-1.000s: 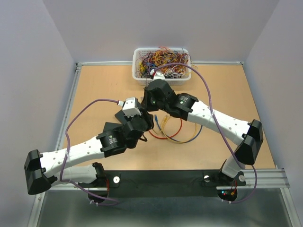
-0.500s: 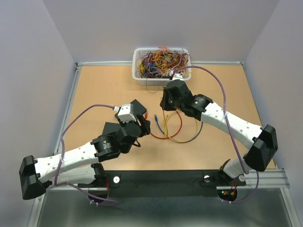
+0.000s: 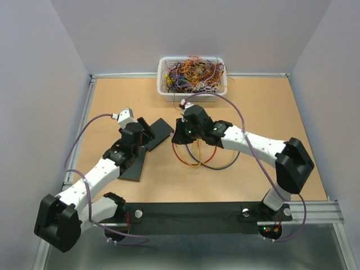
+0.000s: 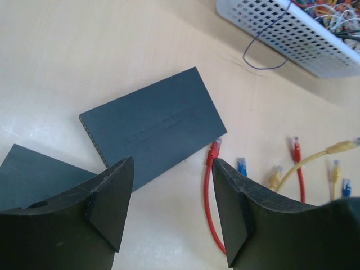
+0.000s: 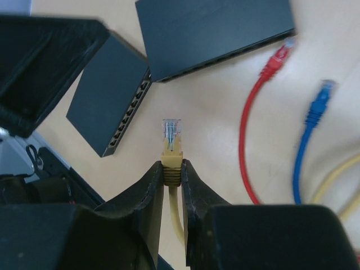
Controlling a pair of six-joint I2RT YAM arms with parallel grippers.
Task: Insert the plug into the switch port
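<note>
My right gripper (image 5: 172,169) is shut on a yellow plug (image 5: 172,143), whose clear tip points away from the fingers, held above the table. In the top view this gripper (image 3: 178,135) hangs just right of a dark flat switch (image 3: 163,128). A second switch (image 5: 109,101) lies nearer the arms, with its row of ports showing along one edge; it also shows in the top view (image 3: 132,166). My left gripper (image 4: 171,208) is open and empty, above the table beside the first switch (image 4: 152,126).
Loose red (image 5: 264,101), blue (image 5: 312,129) and yellow cables lie in loops right of the switches (image 3: 197,160). A red plug (image 4: 214,151) rests against the first switch's edge. A white basket (image 3: 191,94) full of cables stands at the back.
My left arm has swung to the left, uncovering both switches. My right gripper has moved from near the basket toward the switches.
</note>
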